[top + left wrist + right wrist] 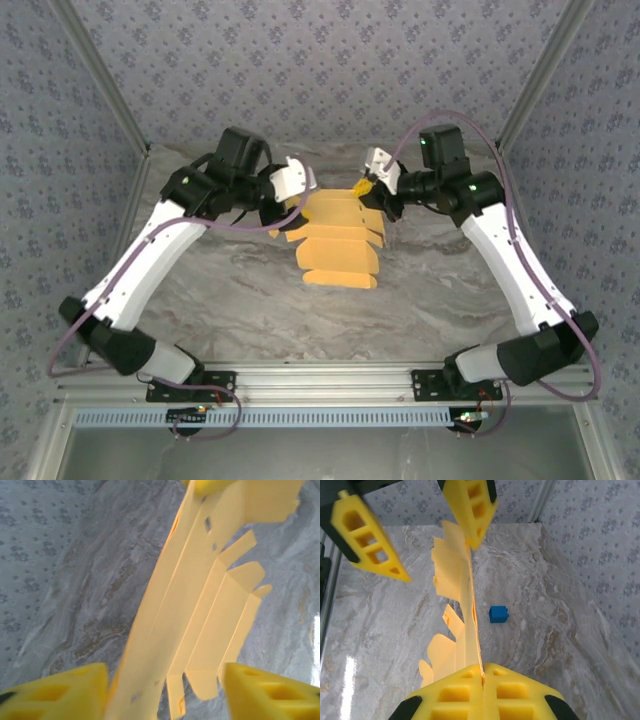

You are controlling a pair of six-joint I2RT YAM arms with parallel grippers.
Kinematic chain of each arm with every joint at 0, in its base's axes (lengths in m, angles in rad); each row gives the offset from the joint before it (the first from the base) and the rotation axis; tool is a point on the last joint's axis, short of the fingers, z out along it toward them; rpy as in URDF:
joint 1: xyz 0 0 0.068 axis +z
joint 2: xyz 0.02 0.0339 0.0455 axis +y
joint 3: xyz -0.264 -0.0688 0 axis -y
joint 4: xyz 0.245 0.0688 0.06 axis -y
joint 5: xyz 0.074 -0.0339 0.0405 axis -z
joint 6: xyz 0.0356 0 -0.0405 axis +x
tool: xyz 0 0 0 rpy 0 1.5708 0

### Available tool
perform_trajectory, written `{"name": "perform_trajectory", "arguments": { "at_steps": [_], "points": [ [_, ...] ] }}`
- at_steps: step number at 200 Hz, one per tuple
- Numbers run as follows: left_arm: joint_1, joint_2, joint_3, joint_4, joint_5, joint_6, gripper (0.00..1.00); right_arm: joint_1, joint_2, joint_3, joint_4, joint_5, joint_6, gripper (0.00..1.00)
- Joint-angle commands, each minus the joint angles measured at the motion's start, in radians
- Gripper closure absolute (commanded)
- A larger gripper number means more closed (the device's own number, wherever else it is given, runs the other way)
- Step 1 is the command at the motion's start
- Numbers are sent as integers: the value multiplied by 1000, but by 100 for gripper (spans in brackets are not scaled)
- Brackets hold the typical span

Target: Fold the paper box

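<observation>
Holding the paper box (338, 240) up over the far middle of the table (240, 300).
Pinching one edge tight in the right gripper (482, 672); straddling the sheet with the left gripper (162, 690), jaws released.

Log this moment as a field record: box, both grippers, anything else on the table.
paper box: flat die-cut sheet, unfolded, raised on edge over the table
right gripper: jaws shut on the paper box's edge
left gripper: jaws open, paper box between them, not clamped
other: small blue cube on the table, apart from the paper box
</observation>
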Motion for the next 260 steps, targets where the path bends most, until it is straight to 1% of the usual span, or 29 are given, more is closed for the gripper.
{"name": "perform_trajectory", "arguments": {
  "at_steps": [1,10,25,35,54,80,112,128,138,150,159,173,210,220,240,248,260],
  "points": [
    [71,-162,-175,256,84,-133,24,-50,-95,-59,80,-91,104,100],
    [113,-215,-255,342,124,-194,21,-71,-120,-79,98,-111,126,100],
    [165,-271,-362,459,200,-292,20,-96,-150,-104,126,-135,165,100],
    [174,-285,-414,507,234,-339,20,-111,-163,-114,146,-149,189,100],
    [178,-292,-483,564,248,-386,20,-129,-176,-119,167,-170,213,100],
    [203,-277,-503,612,248,-425,19,-140,-186,-123,167,-192,220,100],
    [232,-254,-505,680,287,-458,19,-147,-194,-126,166,-219,219,100],
    [241,-232,-498,694,315,-460,22,-151,-199,-130,167,-229,218,100],
    [243,-216,-487,691,340,-459,26,-152,-201,-130,167,-231,219,100],
    [247,-196,-474,684,377,-458,33,-154,-202,-131,167,-233,217,100],
    [250,-185,-468,685,391,-462,41,-154,-204,-135,169,-232,218,100],
    [256,-174,-459,691,404,-474,56,-157,-207,-139,171,-228,218,100],
    [264,-165,-446,674,451,-484,86,-161,-208,-156,189,-190,232,100],
    [264,-163,-436,649,450,-478,92,-155,-208,-161,190,-164,236,95],
    [264,-153,-396,556,448,-448,100,-144,-221,-174,189,-91,230,79],
    [264,-146,-372,501,451,-425,100,-141,-228,-179,190,-60,225,67],
    [264,-135,-335,414,464,-381,100,-135,-237,-184,189,-18,217,56]
  ]
}}
